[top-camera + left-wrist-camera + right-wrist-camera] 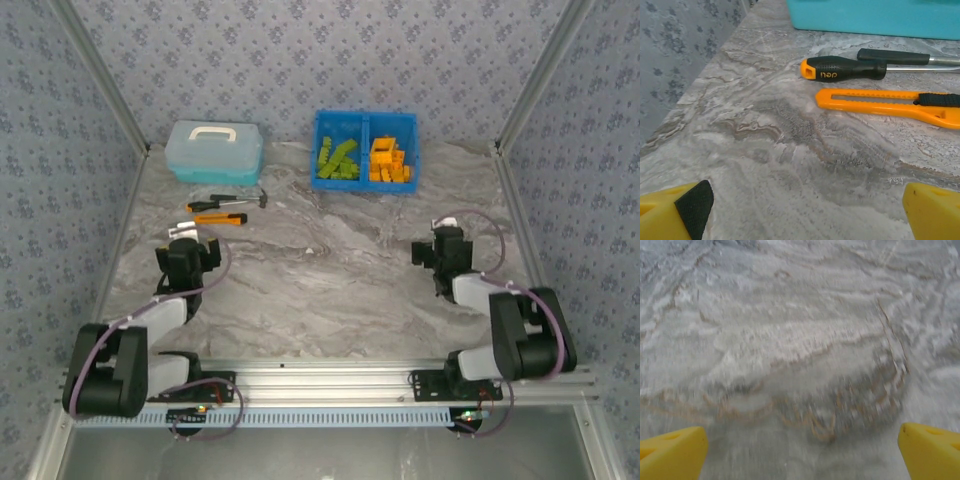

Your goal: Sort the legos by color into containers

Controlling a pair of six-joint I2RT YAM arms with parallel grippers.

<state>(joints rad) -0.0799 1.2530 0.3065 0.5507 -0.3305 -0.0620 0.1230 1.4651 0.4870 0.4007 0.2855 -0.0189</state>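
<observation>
The blue tray (366,118) stands at the back of the table, a divider splitting it into two containers. Lime green legos (337,160) lie in its left compartment and orange legos (390,162) in the right one. My left gripper (187,243) hovers low over the marble table at the left, well short of the tray. Its yellow fingers (670,215) stand wide open with bare table between them. My right gripper (443,240) is at the right, nearer the tray but apart from it, open and empty, its fingertips (932,450) at the frame's bottom corners.
A pale blue lidded box (214,150) sits at the back left. In front of it lie a black-handled hammer (238,201), a black-and-orange handled tool (845,68) and an orange utility knife (880,102), just ahead of my left gripper. Metal rails edge the table.
</observation>
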